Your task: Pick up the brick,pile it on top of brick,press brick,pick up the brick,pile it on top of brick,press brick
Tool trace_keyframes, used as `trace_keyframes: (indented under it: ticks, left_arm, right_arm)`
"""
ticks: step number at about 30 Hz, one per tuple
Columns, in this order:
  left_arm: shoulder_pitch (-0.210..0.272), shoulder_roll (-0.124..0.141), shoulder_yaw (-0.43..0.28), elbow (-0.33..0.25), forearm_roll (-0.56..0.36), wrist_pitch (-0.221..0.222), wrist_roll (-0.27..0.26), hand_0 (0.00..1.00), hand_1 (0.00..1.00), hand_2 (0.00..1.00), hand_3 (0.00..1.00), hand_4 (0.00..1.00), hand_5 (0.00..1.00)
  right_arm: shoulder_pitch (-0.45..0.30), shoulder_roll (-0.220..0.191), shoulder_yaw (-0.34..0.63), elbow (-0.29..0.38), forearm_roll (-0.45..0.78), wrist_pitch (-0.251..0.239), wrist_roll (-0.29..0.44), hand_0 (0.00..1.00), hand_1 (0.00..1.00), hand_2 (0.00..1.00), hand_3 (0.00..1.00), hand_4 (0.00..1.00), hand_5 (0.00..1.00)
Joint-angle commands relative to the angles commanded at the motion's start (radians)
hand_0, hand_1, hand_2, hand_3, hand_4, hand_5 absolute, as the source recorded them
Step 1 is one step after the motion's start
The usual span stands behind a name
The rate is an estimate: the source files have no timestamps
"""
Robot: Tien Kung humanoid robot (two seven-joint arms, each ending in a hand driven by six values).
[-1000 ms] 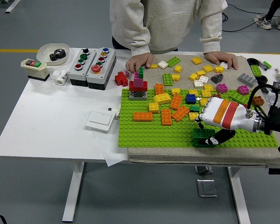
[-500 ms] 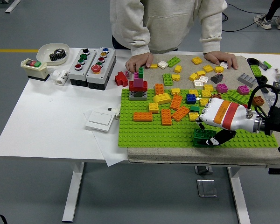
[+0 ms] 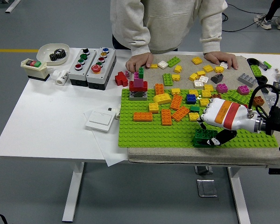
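Note:
A dark green brick (image 3: 203, 136) sits at the front edge of the green baseplate (image 3: 144, 130), slightly tilted. My right hand (image 3: 208, 134), white with orange and red bands, comes in from the right, its fingers curled down over the brick and its black thumb under the right end. A small tower (image 3: 138, 87) of grey, red, magenta and green bricks stands at the plate's far left corner. Several orange, yellow and blue bricks (image 3: 172, 109) lie loose on the middle of the plate. My left arm is out of view.
A person stands at the far side with both hands (image 3: 140, 60) (image 3: 221, 58) resting flat on the mat among loose bricks. Two button boxes (image 3: 91, 63), a switch (image 3: 33, 67), a bowl with gears (image 3: 53, 52) and a white wall switch (image 3: 100, 120) lie on the left.
My right hand has crept slightly to the right with the dark green brick in it. The person's hands have not moved.

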Motion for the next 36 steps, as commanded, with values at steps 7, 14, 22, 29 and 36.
trace_keyframes:
  ticks: [7,14,22,29,36]
  left_arm:
    - [0.0,0.0,0.0,0.0,0.001,0.0,0.0,0.664,0.71,0.728,0.586,0.668,0.663]
    - [0.0,0.0,-0.001,0.0,0.003,-0.001,0.0,0.663,0.713,0.728,0.587,0.668,0.663]
    - [-0.001,0.0,-0.001,0.0,0.003,-0.001,0.001,0.663,0.713,0.728,0.587,0.668,0.664]
    - [-0.001,0.0,-0.002,0.0,0.004,-0.002,0.001,0.662,0.713,0.727,0.587,0.669,0.665]
    - [-0.001,0.001,-0.002,-0.001,0.005,-0.002,0.001,0.662,0.714,0.726,0.588,0.669,0.665]
  right_arm:
    - [-0.003,-0.004,0.003,-0.002,0.003,0.003,0.003,0.174,0.102,0.162,0.327,0.787,0.525]
    - [-0.005,-0.006,0.006,-0.002,0.008,0.009,0.005,0.175,0.106,0.167,0.343,0.795,0.525]
    - [-0.006,-0.006,0.007,0.0,0.013,0.01,0.009,0.182,0.114,0.181,0.38,0.811,0.524]
    - [-0.006,-0.006,0.011,-0.001,0.016,0.014,0.009,0.187,0.12,0.189,0.407,0.82,0.531]
    - [-0.007,-0.006,0.014,-0.004,0.018,0.019,0.007,0.191,0.126,0.197,0.437,0.829,0.538]
